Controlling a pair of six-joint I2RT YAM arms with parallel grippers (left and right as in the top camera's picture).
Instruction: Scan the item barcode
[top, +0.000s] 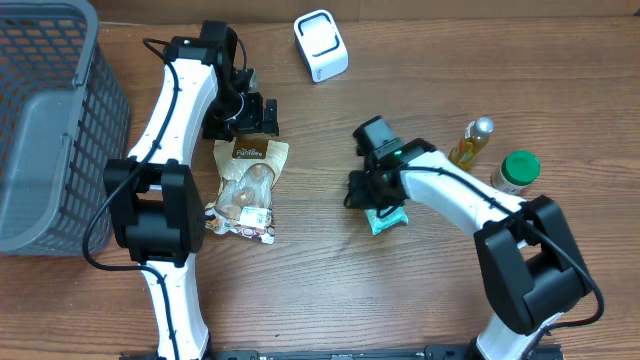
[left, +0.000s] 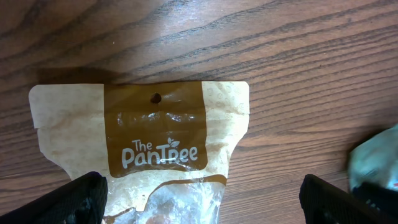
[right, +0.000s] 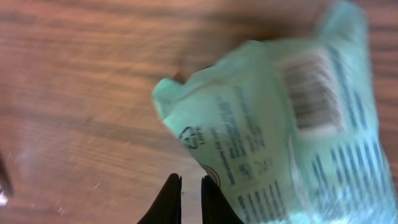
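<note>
Right gripper (right: 191, 182) jaws nearly together at corner of green packet (right: 261, 137); actual pinch unclear. Packet on table mid-right, barcode (right: 309, 93) facing wrist camera. Best: firm corner grip, lift, present barcode flat toward white scanner (top: 321, 44). Left gripper (left: 214, 200) spread wide over snack bag (left: 155, 130).

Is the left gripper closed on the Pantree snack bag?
No, the left gripper is wide open, its fingers far apart above the snack bag lying on the table.
</note>
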